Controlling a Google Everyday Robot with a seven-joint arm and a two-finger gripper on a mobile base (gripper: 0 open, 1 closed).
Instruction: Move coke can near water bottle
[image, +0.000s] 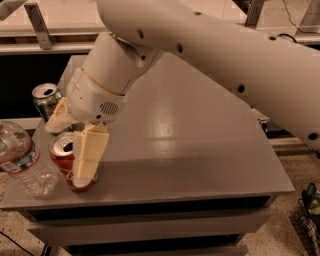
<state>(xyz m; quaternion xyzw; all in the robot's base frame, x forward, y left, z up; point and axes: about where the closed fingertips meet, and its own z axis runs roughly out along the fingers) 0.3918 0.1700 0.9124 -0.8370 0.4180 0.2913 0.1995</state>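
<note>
The gripper (70, 150) is straddling the coke can (67, 162), fingers open around its sides, near the front-left table (190, 130) edge just beside the water bottle (24, 160); light, smooth, dentable, it is likely needing mid-body holding.

Claw (75, 145) finger partly over coke can (65, 159).

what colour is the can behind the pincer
Green with a silver top: the green can behind the pincer, shown in the camera view.
</note>
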